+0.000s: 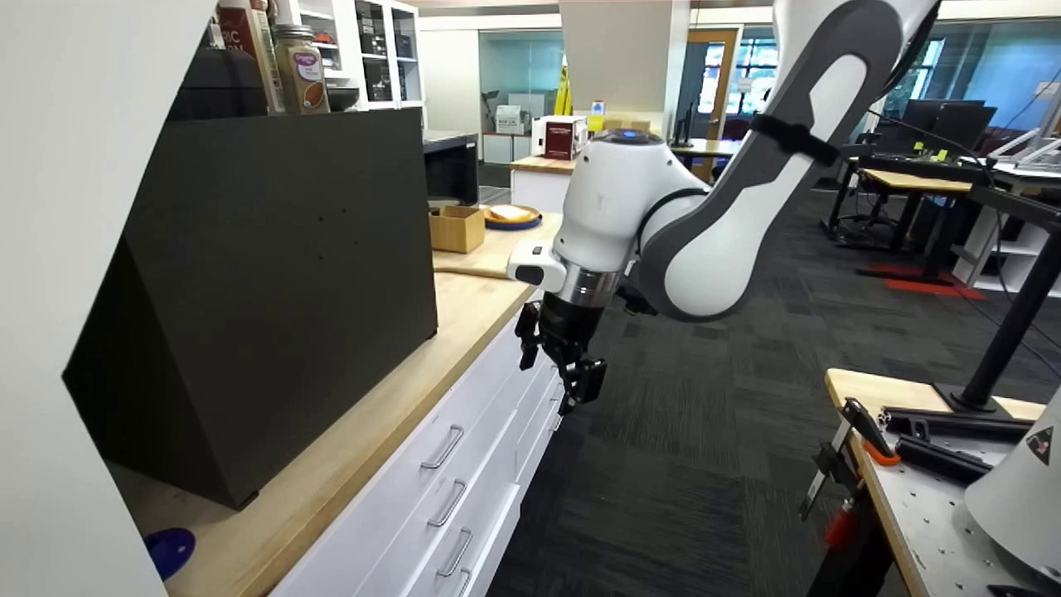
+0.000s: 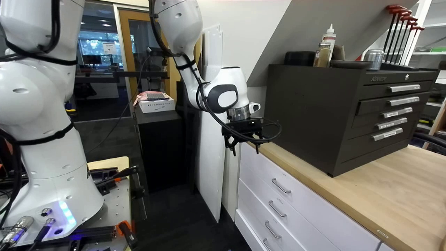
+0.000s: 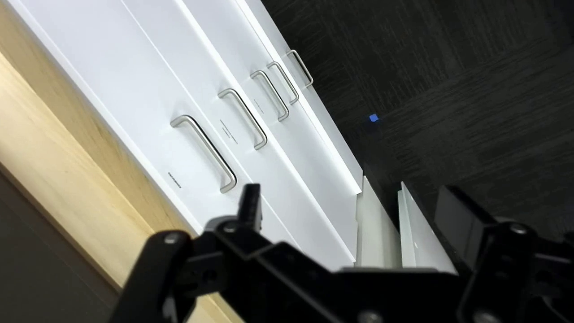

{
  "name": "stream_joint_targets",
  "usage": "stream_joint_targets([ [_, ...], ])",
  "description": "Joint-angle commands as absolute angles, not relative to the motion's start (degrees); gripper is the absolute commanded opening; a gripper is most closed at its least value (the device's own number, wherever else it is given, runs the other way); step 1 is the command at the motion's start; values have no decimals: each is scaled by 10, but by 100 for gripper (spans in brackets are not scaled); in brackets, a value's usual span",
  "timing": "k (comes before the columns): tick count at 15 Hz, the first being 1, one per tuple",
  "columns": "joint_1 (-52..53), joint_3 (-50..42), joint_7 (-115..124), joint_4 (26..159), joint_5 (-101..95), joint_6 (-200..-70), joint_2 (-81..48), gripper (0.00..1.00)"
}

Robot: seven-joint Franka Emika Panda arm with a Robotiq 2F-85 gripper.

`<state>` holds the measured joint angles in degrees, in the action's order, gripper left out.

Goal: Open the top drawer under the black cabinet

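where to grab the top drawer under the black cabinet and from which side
Likely best at mid-length on the silver handle of the top drawer, square-on from the front, the claw straddling the handle above and below. The handle runs level along the drawer and stands off it, leaving a gap behind.

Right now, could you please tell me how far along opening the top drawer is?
Done: the claw hangs open and the top drawer shows in its wrist view. In hand: nothing; the drawer's handle is ungripped. Left: probably gripping and pulling, since the drawer looks shut.
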<state>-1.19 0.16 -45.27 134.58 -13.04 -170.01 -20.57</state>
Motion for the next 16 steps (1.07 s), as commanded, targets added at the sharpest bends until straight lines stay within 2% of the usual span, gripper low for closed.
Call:
stream_joint_targets([
  [1,-56,41,-503,1318,-162,-1754,-259,100],
  [12,-65,55,-506,1301,-175,-1745,-283,100],
  [16,-42,24,-501,1279,-192,-1754,-326,100],
])
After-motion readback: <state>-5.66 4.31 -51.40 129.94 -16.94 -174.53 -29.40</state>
